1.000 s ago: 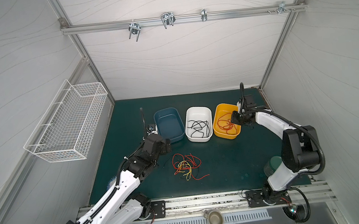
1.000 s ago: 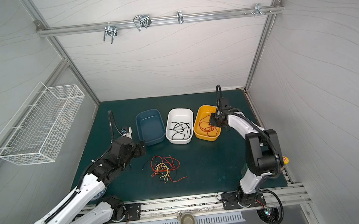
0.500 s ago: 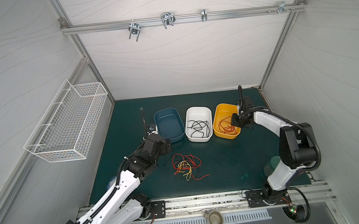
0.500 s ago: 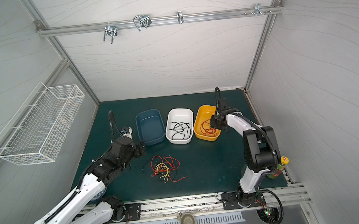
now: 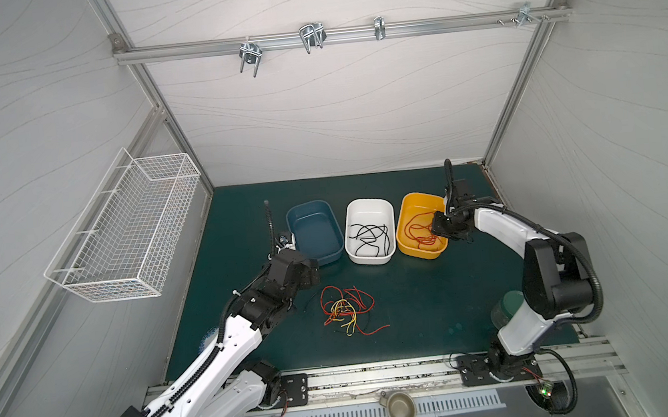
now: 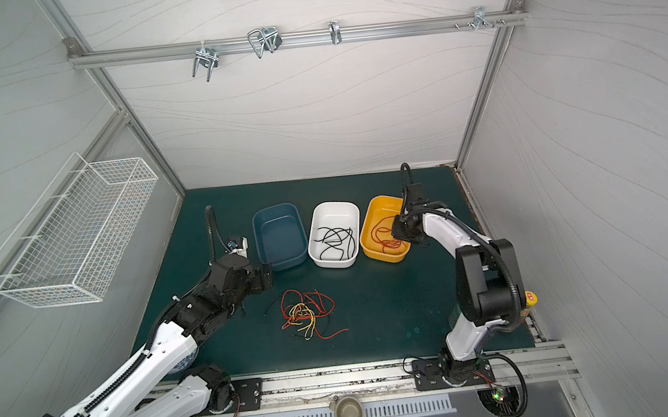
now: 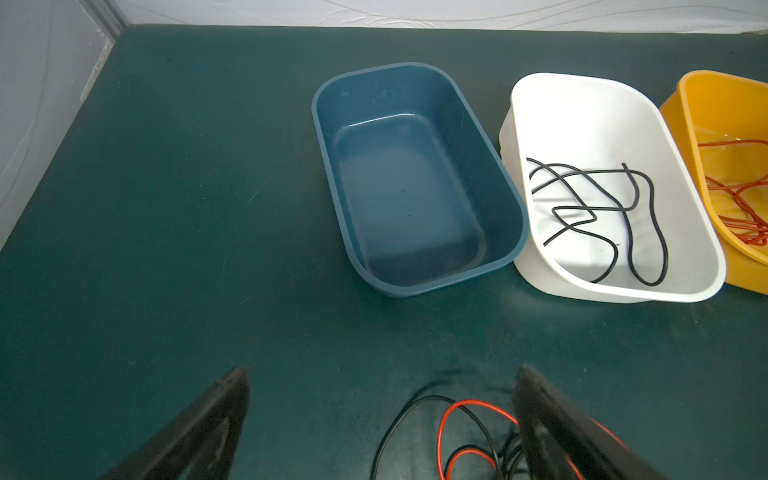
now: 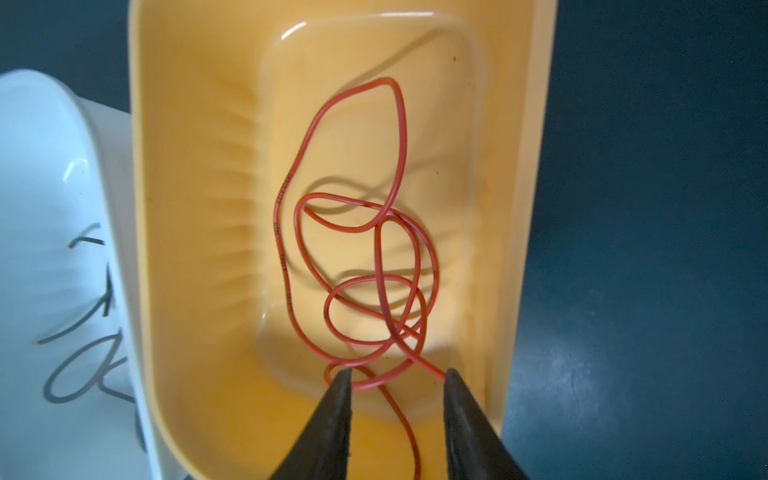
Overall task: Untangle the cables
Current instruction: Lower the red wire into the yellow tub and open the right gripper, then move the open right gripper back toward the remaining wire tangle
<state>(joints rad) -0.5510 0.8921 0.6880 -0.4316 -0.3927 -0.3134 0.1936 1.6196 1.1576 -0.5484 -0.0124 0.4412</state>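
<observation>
A tangle of red, yellow and black cables (image 5: pixel 346 310) (image 6: pixel 304 312) lies on the green mat in both top views. My left gripper (image 5: pixel 311 276) (image 7: pixel 382 386) hovers open just left of the tangle. A black and a red cable loop (image 7: pixel 457 419) lie between its fingers, untouched. My right gripper (image 5: pixel 436 229) (image 8: pixel 397 374) is over the near right end of the yellow tub (image 5: pixel 411 204) (image 8: pixel 199 208) with its jaws apart. A red cable (image 8: pixel 353 216) lies coiled loose in that tub and runs between the fingertips. Black cables (image 5: pixel 368 237) (image 7: pixel 602 208) lie in the white tub (image 5: pixel 368 210).
An empty blue tub (image 5: pixel 313 232) (image 7: pixel 407 187) stands left of the white one. A wire basket (image 5: pixel 129 229) hangs on the left wall. A rail with hooks (image 5: pixel 309 38) crosses the back. A green container (image 5: pixel 505 310) stands by the right arm's base.
The right gripper has moved slightly over the yellow tub and its jaws have come apart; the red cable now lies loose in the tub. The left arm has moved very slightly.
</observation>
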